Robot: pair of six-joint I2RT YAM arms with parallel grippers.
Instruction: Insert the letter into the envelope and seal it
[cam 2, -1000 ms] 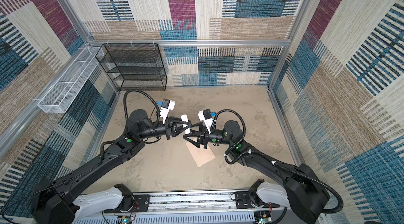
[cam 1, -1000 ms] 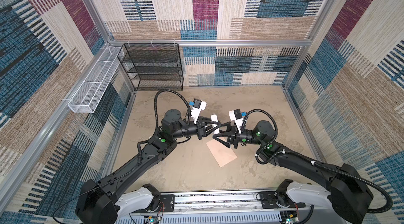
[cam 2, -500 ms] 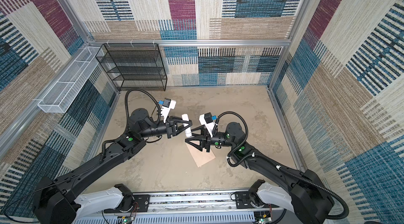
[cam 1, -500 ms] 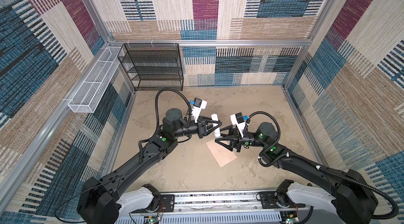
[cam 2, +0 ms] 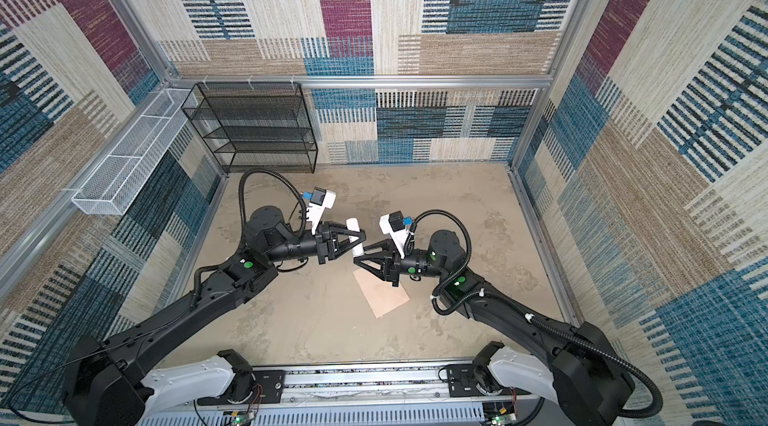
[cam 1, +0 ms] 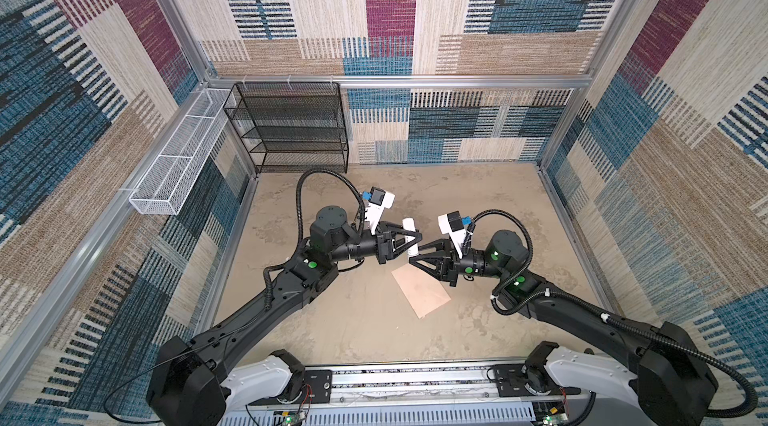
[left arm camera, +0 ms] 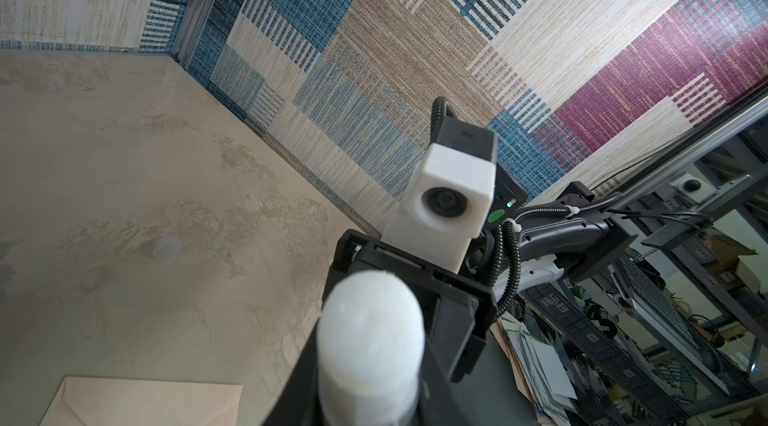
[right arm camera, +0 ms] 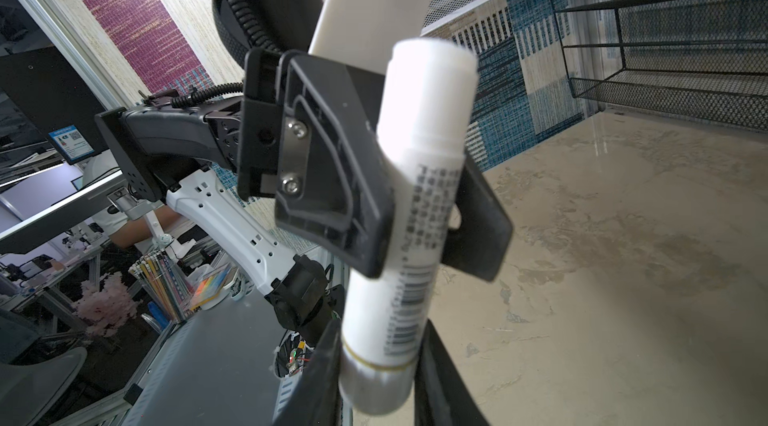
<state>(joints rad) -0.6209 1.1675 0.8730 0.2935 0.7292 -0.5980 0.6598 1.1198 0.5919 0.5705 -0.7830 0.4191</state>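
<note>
Right wrist view: a smooth white cylindrical tube (right arm camera: 432,91) was pinched by left gripper (right arm camera: 419,228) and right gripper (right arm camera: 380,378); both top views showed a flat peach envelope (cam 1: 422,293).

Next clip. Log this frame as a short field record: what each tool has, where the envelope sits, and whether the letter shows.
left tool: shut on the white tube, gripping its middle, raised off the table
right tool: closed on the white tube's grey end
white tube: held in the air by both tools
envelope: flat on the table, partly under the right tool in both top views, not gripped
letter: not visible in any view
</note>
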